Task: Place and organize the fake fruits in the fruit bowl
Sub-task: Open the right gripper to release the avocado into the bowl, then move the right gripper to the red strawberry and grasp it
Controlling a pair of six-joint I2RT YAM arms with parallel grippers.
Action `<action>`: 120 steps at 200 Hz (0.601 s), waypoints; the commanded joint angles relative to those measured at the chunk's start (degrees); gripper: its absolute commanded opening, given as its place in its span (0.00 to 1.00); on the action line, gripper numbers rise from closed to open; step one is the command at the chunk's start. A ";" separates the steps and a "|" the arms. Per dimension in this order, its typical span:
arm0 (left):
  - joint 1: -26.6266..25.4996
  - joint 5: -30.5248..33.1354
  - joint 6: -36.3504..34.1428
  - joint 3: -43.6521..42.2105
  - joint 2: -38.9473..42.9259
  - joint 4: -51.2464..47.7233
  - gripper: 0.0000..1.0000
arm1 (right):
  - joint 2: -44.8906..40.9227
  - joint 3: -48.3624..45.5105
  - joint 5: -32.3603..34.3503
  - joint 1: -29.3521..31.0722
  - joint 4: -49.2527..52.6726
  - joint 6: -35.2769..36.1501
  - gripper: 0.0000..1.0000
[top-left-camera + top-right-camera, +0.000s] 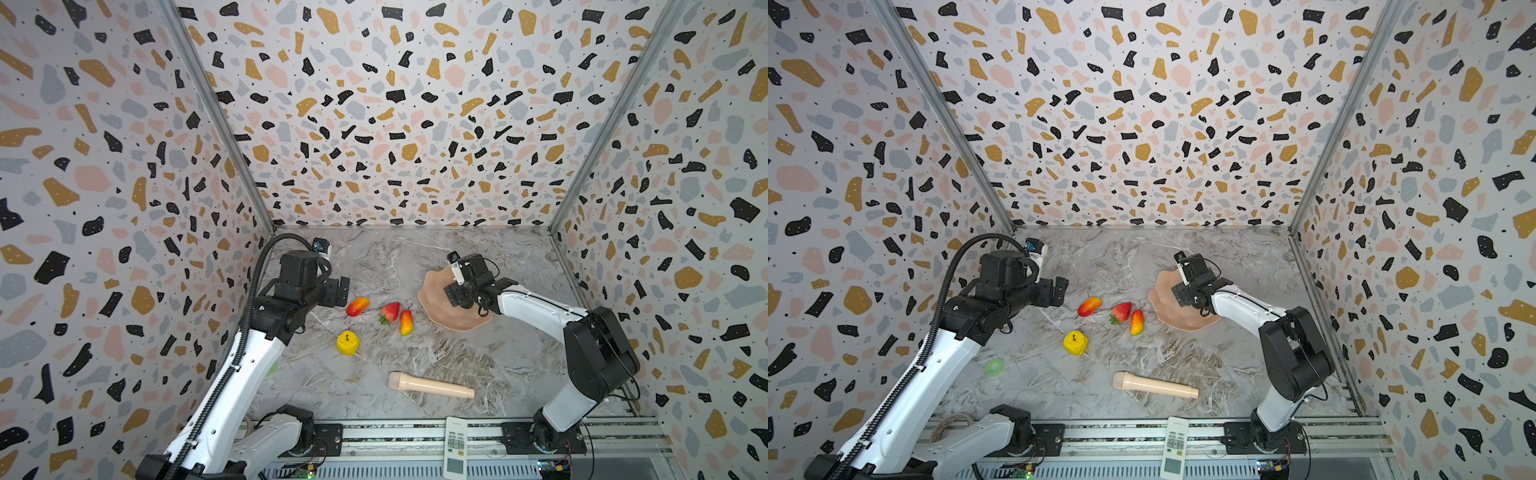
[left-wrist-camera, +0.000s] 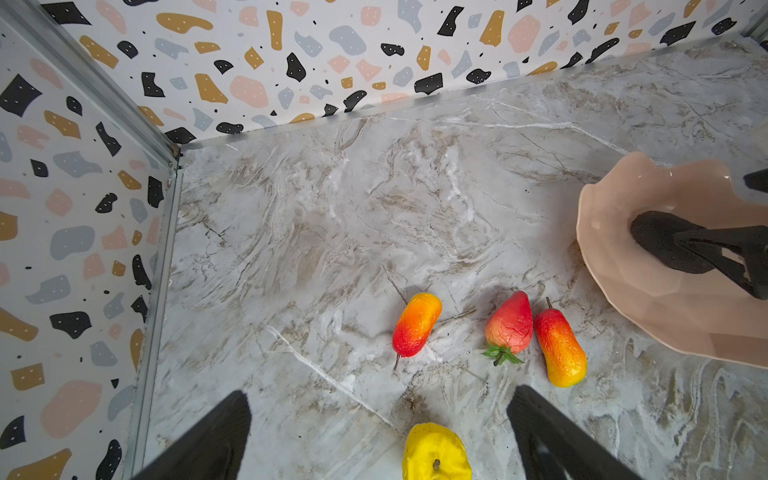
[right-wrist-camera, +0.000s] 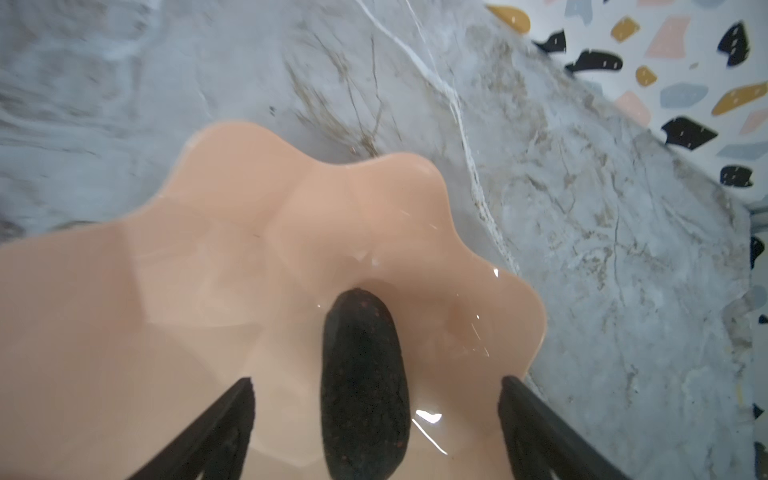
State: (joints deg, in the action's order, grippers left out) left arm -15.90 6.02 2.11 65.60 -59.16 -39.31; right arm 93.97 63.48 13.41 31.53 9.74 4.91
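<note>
The peach-pink fruit bowl (image 1: 455, 321) sits at the right of the marble table. A near-black avocado (image 3: 361, 374) lies in it, hidden under the arm in both top views. My right gripper (image 3: 376, 382) hangs over the bowl, open, with a gap between each finger and the avocado. Two mangoes (image 1: 358, 306) (image 1: 406, 322), a strawberry (image 1: 390, 312) and a lumpy yellow fruit (image 1: 348, 343) lie on the table left of the bowl. My left gripper (image 2: 381, 392) is open and empty, above the table near the yellow fruit (image 2: 436, 453) and short of the mango (image 2: 417, 324).
A long beige cylinder (image 1: 431, 386) lies toward the front of the table. A white remote (image 1: 456, 446) rests on the front rail. A small green ring (image 1: 995, 367) lies by the left arm. Patterned walls close in the back and both sides.
</note>
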 commanded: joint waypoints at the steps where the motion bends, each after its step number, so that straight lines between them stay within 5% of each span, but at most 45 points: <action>1: -0.09 -0.22 -0.83 0.27 0.75 0.90 1.00 | -4.51 4.93 -1.05 3.20 2.98 2.67 0.99; 57: -0.09 -0.57 -0.81 0.65 0.88 0.35 1.00 | 1.89 9.72 -12.71 11.89 -1.82 3.22 0.99; 120: -0.09 0.04 -0.87 0.38 1.60 0.01 1.00 | 18.52 25.07 -9.46 19.13 1.83 -7.92 0.99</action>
State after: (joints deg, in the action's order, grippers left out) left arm -15.90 6.04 2.09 65.60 -58.39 -39.38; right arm 109.69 82.65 1.39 48.84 8.75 3.92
